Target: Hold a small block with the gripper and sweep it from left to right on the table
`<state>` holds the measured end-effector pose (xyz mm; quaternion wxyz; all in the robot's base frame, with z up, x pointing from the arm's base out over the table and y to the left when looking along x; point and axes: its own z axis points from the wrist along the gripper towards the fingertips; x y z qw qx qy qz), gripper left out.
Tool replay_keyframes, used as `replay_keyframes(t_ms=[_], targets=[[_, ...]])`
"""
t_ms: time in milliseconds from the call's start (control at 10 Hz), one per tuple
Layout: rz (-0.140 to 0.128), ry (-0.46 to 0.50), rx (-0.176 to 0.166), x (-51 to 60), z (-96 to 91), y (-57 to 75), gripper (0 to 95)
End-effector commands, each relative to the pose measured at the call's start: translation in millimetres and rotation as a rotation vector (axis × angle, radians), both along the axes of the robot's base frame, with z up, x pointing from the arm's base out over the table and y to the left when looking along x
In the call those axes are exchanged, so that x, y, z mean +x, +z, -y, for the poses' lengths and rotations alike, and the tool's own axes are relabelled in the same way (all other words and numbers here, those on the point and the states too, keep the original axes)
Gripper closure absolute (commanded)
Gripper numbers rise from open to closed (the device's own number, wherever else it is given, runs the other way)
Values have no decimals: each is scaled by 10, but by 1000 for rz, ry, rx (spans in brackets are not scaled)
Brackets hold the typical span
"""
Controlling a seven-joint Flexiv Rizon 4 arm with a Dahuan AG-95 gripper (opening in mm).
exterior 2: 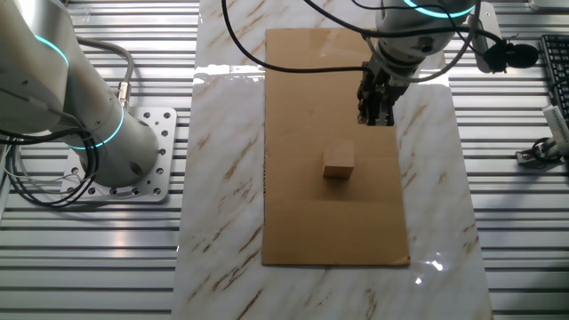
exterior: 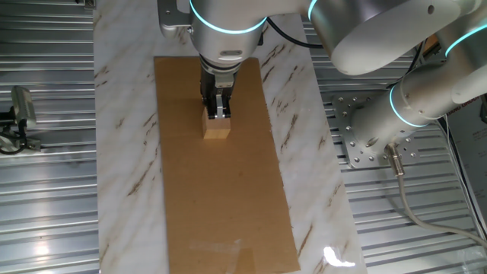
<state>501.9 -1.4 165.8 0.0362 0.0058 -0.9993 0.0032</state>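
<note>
The small block (exterior: 216,129), a pale tan wooden cube, rests on the brown board (exterior: 228,205) that lies along the marble table (exterior: 125,152). In this view my gripper (exterior: 217,114) hangs straight down just behind and above the block, with its fingers fully closed and nothing between them. In the other fixed view the block (exterior 2: 338,162) sits near the middle of the board (exterior 2: 307,98). There the gripper (exterior 2: 376,120) is clearly apart from the block, raised above the board and empty.
The arm's base plate (exterior 2: 133,156) stands on ribbed grey metal flooring beside the table (exterior 2: 222,187). Cables run over the far end of the board. A black keyboard (exterior 2: 556,62) and a small clamp (exterior 2: 542,151) lie off the table's other side.
</note>
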Motion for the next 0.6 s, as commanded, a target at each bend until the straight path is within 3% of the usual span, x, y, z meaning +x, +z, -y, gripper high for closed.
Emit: replay_keyframes(t_ms=[100,600], targets=[[0,2,-2,3,1,-4,950],[1,7,-6,4,2,-7,950]])
